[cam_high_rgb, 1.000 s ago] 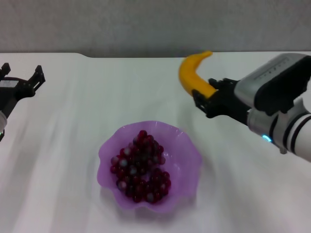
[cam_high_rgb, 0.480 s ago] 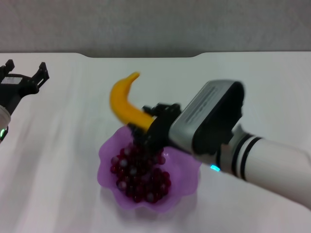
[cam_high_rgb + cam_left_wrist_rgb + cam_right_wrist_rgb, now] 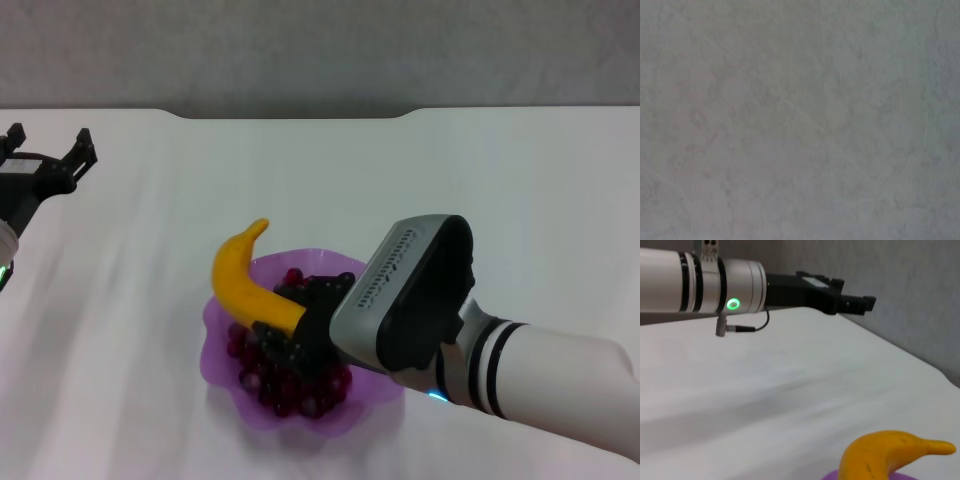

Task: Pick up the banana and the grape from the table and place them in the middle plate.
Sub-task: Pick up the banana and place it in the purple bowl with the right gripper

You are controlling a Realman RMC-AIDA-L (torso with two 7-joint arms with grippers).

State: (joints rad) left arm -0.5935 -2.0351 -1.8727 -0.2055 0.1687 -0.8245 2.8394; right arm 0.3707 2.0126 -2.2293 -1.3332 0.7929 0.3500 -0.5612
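The yellow-orange banana (image 3: 243,280) hangs just over the left side of the purple scalloped middle plate (image 3: 222,322), with my right gripper (image 3: 290,335) shut on its lower end. The dark red grape (image 3: 290,385) bunch lies inside the plate, partly hidden by the gripper. The right wrist view shows the banana (image 3: 890,455) close up with a sliver of the plate's purple rim (image 3: 832,475) under it. My left gripper (image 3: 45,160) is parked open at the far left above the table; it also shows far off as the left gripper (image 3: 852,302) in the right wrist view.
A white cloth (image 3: 500,200) covers the table, and a grey wall runs along its far edge. The left wrist view shows only the grey wall.
My right arm has carried the banana from the far right across and down to just over the plate. The left arm has hardly moved.
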